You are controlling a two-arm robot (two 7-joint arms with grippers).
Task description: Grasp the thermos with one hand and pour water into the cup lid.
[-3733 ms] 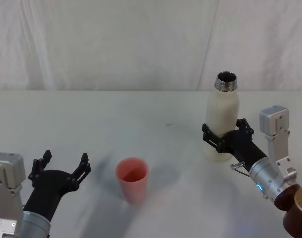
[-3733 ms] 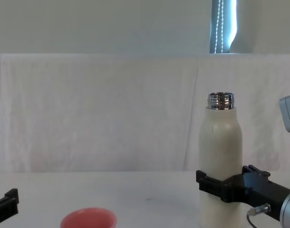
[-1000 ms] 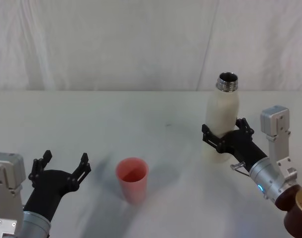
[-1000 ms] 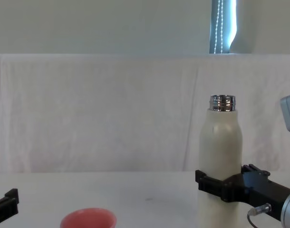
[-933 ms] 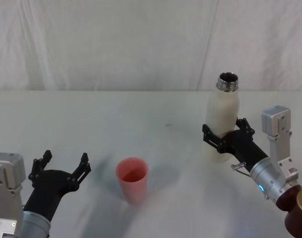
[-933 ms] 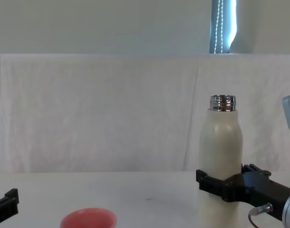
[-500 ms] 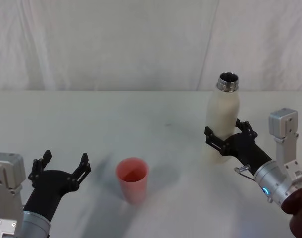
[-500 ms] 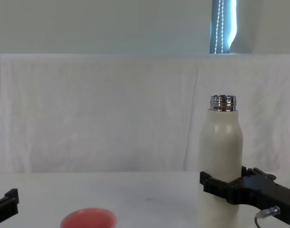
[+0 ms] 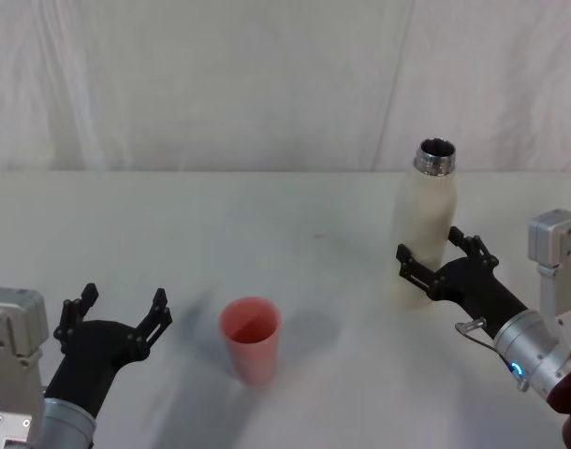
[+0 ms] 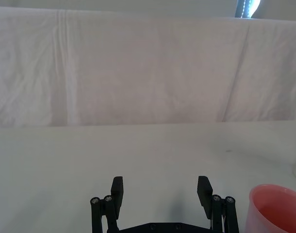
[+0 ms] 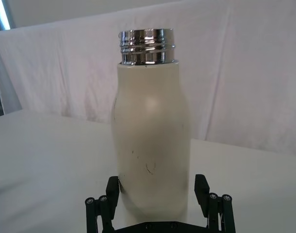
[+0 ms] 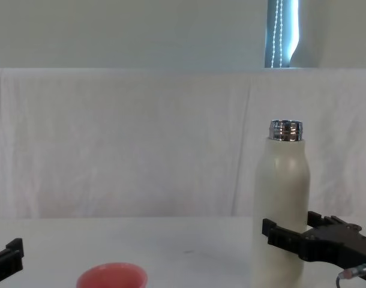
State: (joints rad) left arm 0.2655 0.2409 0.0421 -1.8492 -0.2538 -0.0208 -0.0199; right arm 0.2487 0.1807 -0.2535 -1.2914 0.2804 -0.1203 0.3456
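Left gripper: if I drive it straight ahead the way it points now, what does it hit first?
Probably nothing. The left gripper, fingers open, points across bare table toward the white backdrop cloth. The cup lid sits off to its side, likely outside that line.

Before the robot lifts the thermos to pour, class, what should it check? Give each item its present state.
1. Right gripper has the thermos between its fingers: ok.
2. Fingers closed firmly on the thermos: not ok; in the right wrist view gaps show on both sides.
3. Thermos upright with its steel neck uncapped: ok.
4. Cup lid upright, mouth up, on the table: ok.
5. Left gripper, open, beside the cup lid and apart from it: ok.
6. Water in the thermos: cannot tell.
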